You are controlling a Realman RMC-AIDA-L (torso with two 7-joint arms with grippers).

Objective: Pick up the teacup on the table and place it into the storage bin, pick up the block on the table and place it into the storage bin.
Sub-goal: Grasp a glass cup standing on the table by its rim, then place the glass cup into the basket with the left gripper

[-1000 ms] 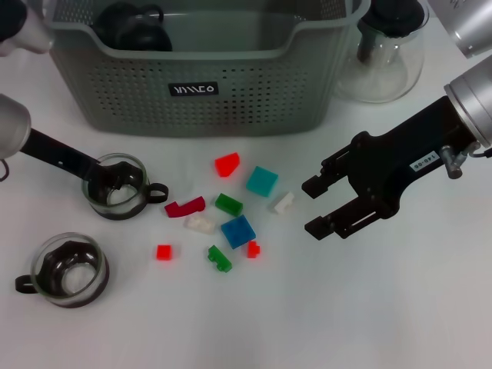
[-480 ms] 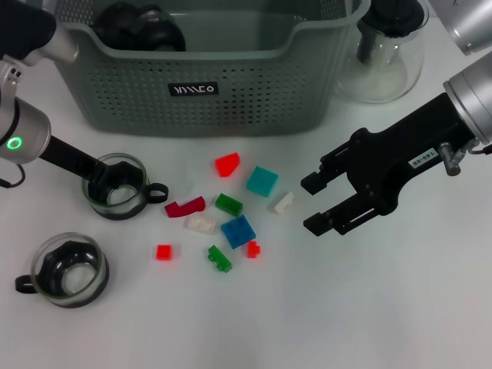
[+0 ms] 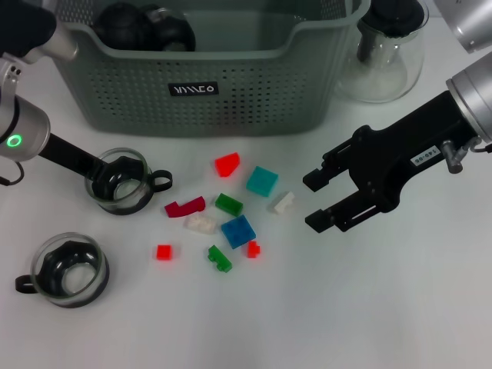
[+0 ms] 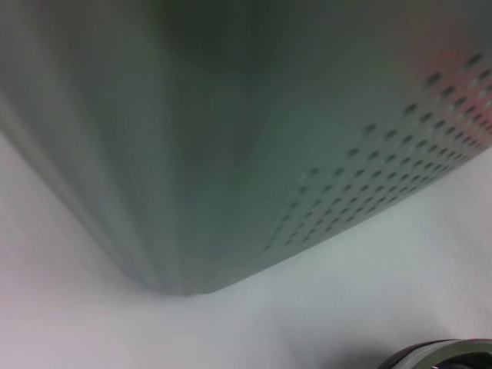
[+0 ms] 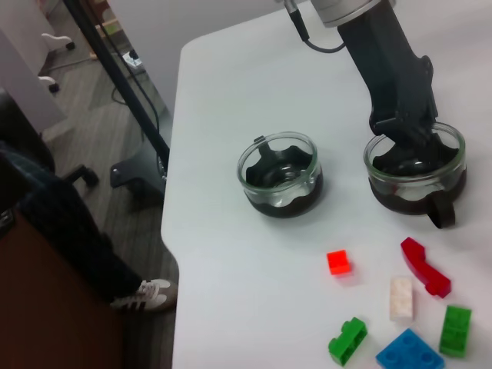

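Teacup (image 3: 119, 190) is the piece in hand: the left gripper (image 3: 104, 178) reaches down into its mouth, fingers closed on the near rim, one inside the glass and one seemingly outside, as the right wrist view (image 5: 405, 138) also shows. The cup sits on the table (image 3: 369, 307), or just off it; I cannot tell which. Its handle points away from the gripper toward the blocks (image 3: 231, 215).

To do this step well, the lift should probably go straight up before any travel, since the bin (image 3: 207, 77) stands just beyond the gripper and its wall rises high above the cup. The rim grip is thin and off-centre, so the cup may swing or tilt; a slow rise and a level wrist would help. Once the cup's base clears the bin's rim, carry it over and lower it beside the dark cups (image 3: 142, 27) already inside, rather than dropping it onto them.

A second cup (image 3: 68, 270) stands nearer the robot than the gripper, well apart, and should be out of the way.

The right gripper (image 3: 317, 201) hovers wide open and empty, just beside the white block (image 3: 282, 203). It had best hold off until the left arm is clear of the bin. A teapot (image 3: 388, 50) stands beyond it.
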